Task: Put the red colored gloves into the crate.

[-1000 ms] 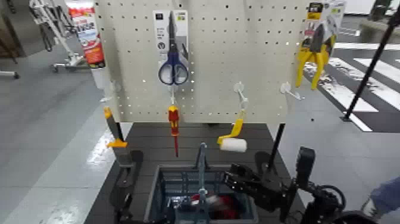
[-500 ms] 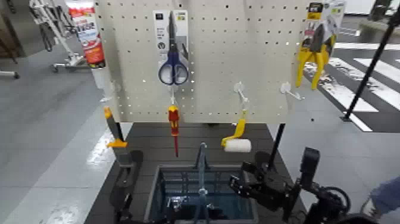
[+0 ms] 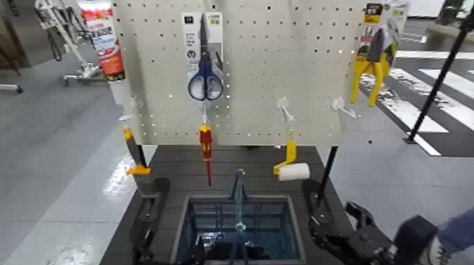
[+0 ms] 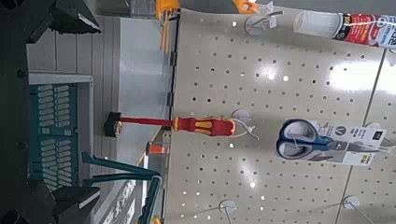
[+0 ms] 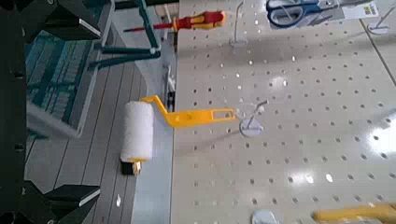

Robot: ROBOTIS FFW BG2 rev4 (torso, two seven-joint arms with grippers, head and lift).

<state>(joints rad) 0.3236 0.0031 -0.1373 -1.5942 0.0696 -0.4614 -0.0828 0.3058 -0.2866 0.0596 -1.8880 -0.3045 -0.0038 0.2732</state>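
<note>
shop-like display, pegboard (image 3: 247, 77) hung tools

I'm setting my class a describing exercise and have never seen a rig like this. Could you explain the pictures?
This is a two-armed robot. One picture comes from its head, looking forward and down; the other two come from cameras on its wrists, so things look turned there.

Ahead stands a white pegboard. On it hang scissors, a red-and-yellow screwdriver, a paint roller and yellow-handled pliers. Below is a blue-grey crate with an upright central handle.

The left gripper is open near the crate, facing the board. The right gripper is open too, on the crate's right side. Neither holds anything. The red gloves the robot must put in the crate cannot be made out here.
</note>
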